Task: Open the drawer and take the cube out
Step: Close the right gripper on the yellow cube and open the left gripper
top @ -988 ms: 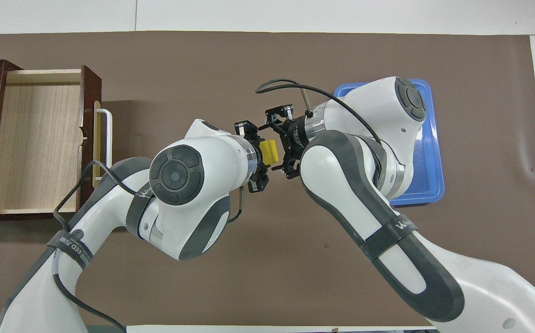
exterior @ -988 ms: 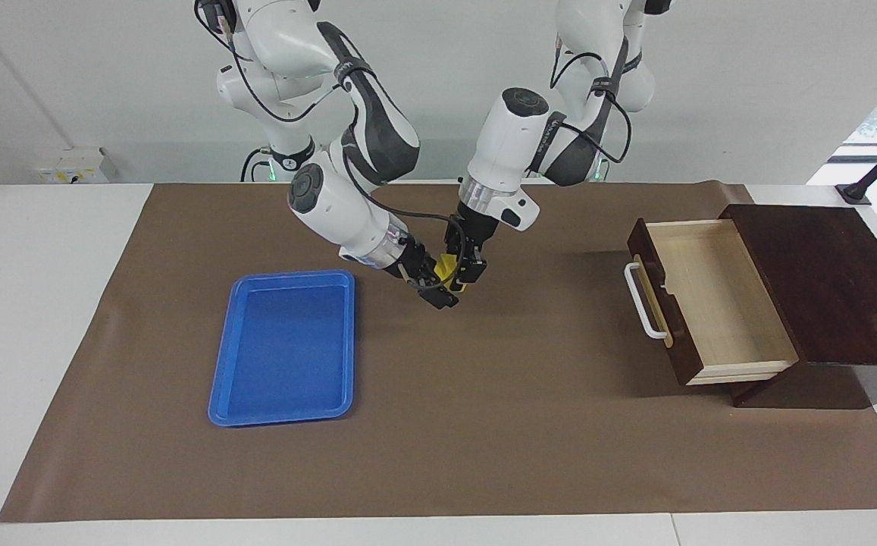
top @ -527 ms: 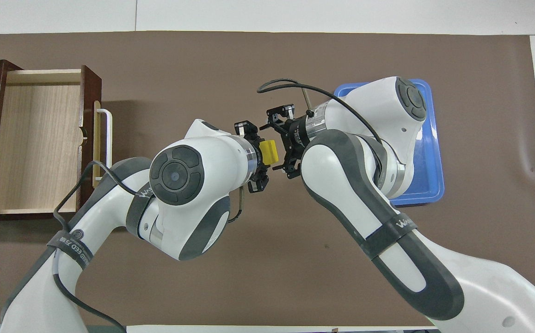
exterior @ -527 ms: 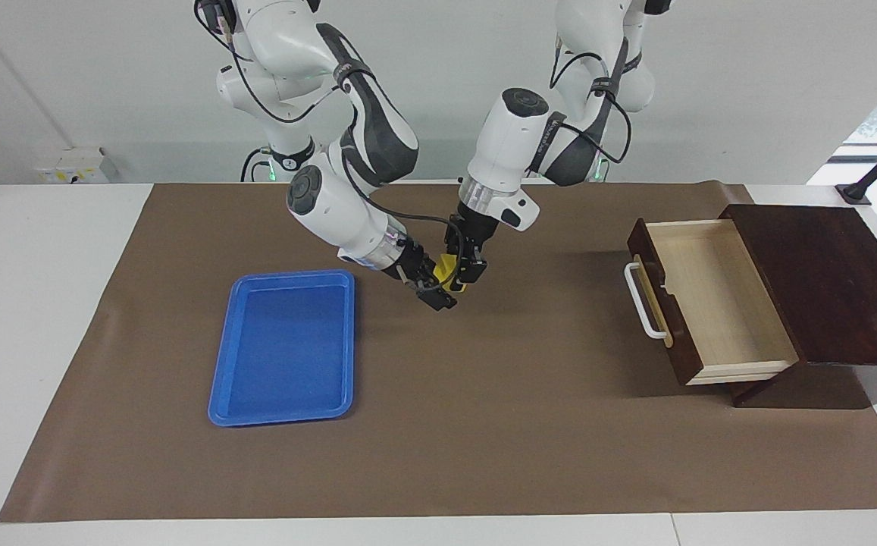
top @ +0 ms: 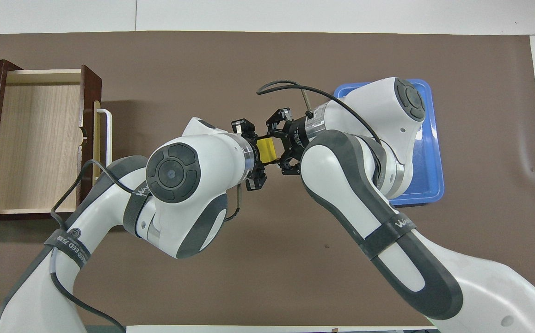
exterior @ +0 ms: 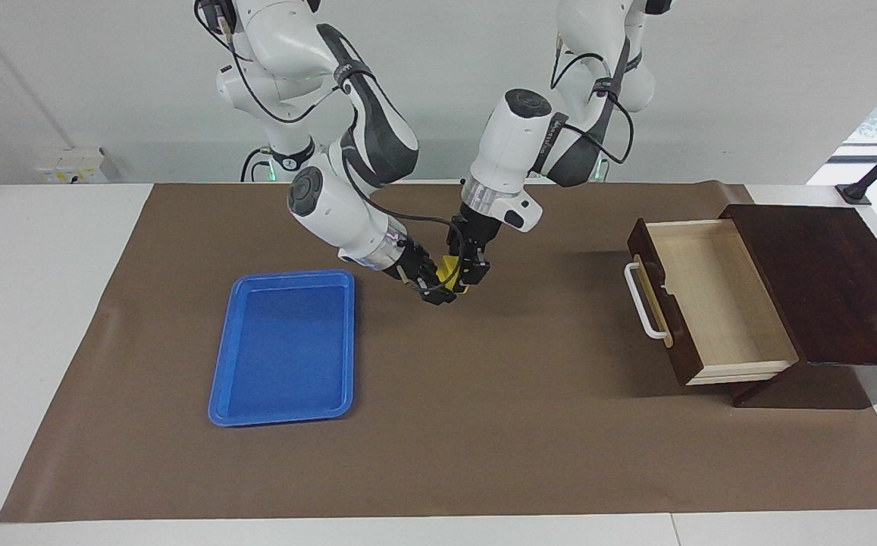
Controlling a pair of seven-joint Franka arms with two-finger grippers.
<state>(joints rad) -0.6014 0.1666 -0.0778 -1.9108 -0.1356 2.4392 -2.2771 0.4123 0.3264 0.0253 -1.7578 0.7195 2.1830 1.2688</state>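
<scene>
The yellow cube is held in the air over the middle of the brown mat, between both grippers. My left gripper comes down on it from above and is shut on it. My right gripper meets it from the blue tray's side, and its fingers have closed in on the cube. The dark brown drawer stands pulled open at the left arm's end of the table. Its pale wood interior is bare and its white bar handle faces the mat's middle.
The blue tray lies flat on the mat toward the right arm's end, with nothing in it; the right arm covers part of it from overhead. The dark cabinet top stands over the drawer's rear part.
The right gripper's fingers have narrowed onto the cube, which they earlier stood wide around. Both hands and the cube stayed at about the same height. The drawer and tray have not moved.
</scene>
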